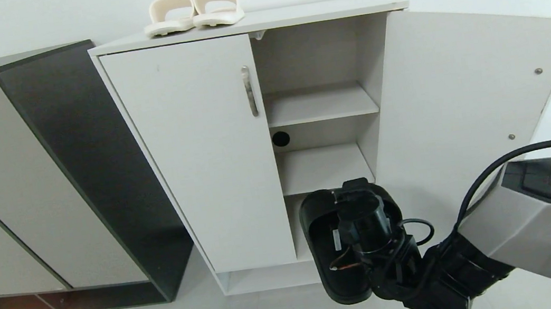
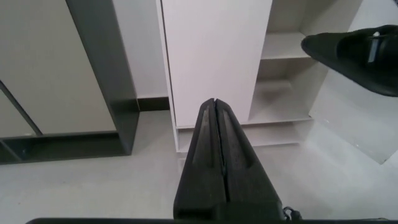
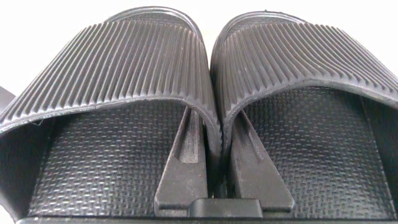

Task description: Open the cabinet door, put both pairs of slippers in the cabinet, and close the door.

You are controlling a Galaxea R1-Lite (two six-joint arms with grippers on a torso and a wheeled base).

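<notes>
cabinet (image 1: 321,13) door (image 1: 460,98) open, so stowing first pair. jaws of right gripper (image 3: 217,155) pinch black slippers (image 1: 327,259) by inner straps, outside bottom opening. cream slippers (image 1: 193,12) sit at cabinet top's front edge. left gripper (image 2: 215,118) jaws pressed together, empty. next probably: push inside, release.

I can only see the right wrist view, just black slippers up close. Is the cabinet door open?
Observer: Yes. The right door of the white cabinet stands wide open, and the left door is shut.
Operator: Where are the slippers relative to it?
Observer: The right gripper holds the black slippers low, in front of the open side's bottom compartment.
Operator: And the other pair?
Observer: The cream slippers lie side by side on top of the cabinet.
</notes>
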